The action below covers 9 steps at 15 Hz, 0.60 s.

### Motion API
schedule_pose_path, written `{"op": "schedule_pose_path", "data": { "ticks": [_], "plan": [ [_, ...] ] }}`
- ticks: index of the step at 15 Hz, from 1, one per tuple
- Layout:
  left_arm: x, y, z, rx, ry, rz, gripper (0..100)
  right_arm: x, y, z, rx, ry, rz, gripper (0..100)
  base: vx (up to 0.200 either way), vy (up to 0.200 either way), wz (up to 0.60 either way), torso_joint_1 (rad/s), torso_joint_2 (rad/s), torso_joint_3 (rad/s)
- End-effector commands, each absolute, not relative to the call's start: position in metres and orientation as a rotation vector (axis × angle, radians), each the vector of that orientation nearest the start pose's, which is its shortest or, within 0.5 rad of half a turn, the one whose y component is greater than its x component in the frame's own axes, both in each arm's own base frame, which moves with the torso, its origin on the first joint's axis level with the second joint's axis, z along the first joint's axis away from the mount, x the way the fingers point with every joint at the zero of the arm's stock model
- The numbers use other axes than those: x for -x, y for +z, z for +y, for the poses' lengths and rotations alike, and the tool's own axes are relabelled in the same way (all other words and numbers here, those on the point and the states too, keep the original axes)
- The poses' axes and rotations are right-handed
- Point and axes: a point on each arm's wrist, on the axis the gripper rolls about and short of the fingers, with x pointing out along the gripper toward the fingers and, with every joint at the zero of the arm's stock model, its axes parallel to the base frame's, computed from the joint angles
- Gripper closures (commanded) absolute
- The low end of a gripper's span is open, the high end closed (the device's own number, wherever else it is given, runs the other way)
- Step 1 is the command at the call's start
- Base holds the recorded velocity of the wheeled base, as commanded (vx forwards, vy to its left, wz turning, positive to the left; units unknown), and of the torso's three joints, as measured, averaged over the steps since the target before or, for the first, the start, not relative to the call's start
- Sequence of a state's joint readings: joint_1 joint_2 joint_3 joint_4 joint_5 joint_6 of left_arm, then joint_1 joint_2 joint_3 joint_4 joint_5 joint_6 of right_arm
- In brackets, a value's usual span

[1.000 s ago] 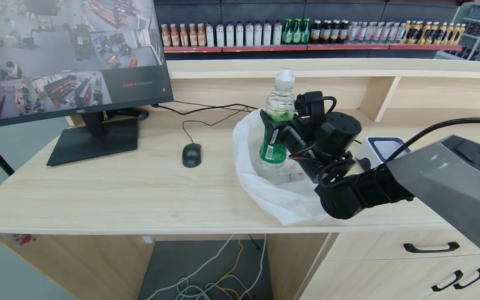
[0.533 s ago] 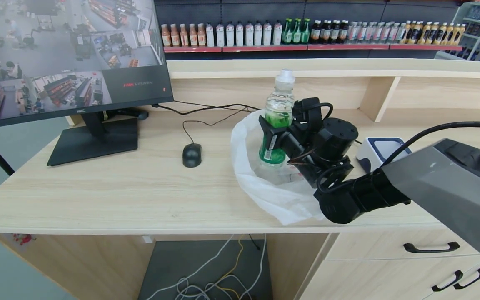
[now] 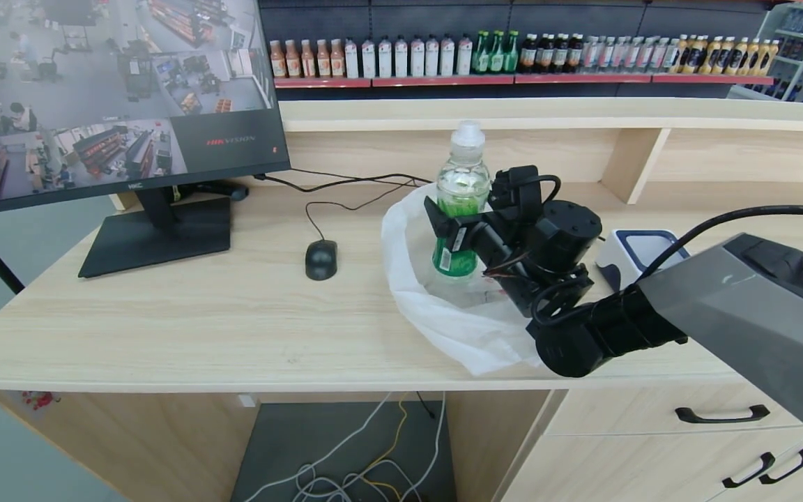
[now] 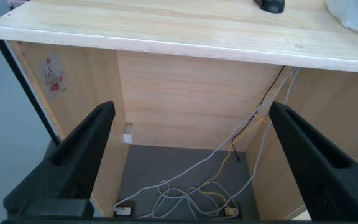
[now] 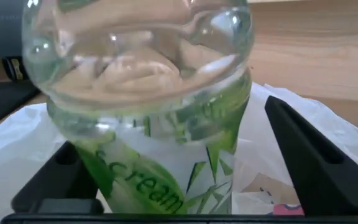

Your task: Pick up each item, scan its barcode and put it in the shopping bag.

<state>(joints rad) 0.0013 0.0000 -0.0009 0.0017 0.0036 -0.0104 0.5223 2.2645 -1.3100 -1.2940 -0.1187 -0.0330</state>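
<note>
A clear bottle (image 3: 459, 202) with a green label and white cap stands upright over the mouth of the white shopping bag (image 3: 443, 314) on the counter. My right gripper (image 3: 454, 226) is opening around the bottle at its label. From the right wrist the bottle (image 5: 148, 118) looms close between the black fingers (image 5: 316, 162), with the bag (image 5: 303, 124) beneath it. A flat packet lies in the bag under the bottle. My left gripper (image 4: 191, 162) hangs open below the counter edge, facing the cabinet recess, with nothing between its fingers.
A white barcode scanner (image 3: 635, 254) sits right of the bag. A black mouse (image 3: 320, 259) and a monitor (image 3: 105, 104) on its stand occupy the left of the wooden counter (image 3: 199, 321). Cables (image 4: 191, 193) lie under the counter. Drawers (image 3: 722, 418) are at lower right.
My right gripper has opened wider around the bottle over the bag. The bag's left rim has shifted left.
</note>
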Motion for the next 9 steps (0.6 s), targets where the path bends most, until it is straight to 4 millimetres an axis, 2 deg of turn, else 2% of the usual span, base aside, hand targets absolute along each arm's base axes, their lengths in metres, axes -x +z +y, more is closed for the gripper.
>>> {"op": "schedule_pose_path", "data": {
  "ticks": [1, 5, 9],
  "plan": [
    [0.023, 0.076, 0.000, 0.011, 0.006, 0.000, 0, -0.391, 0.169, 0.222, -0.079, 0.395, -0.344, 0, 0.000, 0.000, 0.00, 0.000, 0.00, 0.000],
    [0.023, 0.075, 0.000, 0.011, 0.005, 0.002, 0, -0.384, 0.186, 0.218, -0.092, 0.392, -0.385, 0, 0.000, 0.000, 0.00, 0.000, 0.00, 0.000],
    [0.023, 0.075, 0.000, 0.009, 0.005, 0.002, 0, -0.371, 0.192, 0.211, -0.089, 0.394, -0.373, 0, 0.000, 0.000, 0.00, 0.000, 0.00, 0.000]
  ]
}}
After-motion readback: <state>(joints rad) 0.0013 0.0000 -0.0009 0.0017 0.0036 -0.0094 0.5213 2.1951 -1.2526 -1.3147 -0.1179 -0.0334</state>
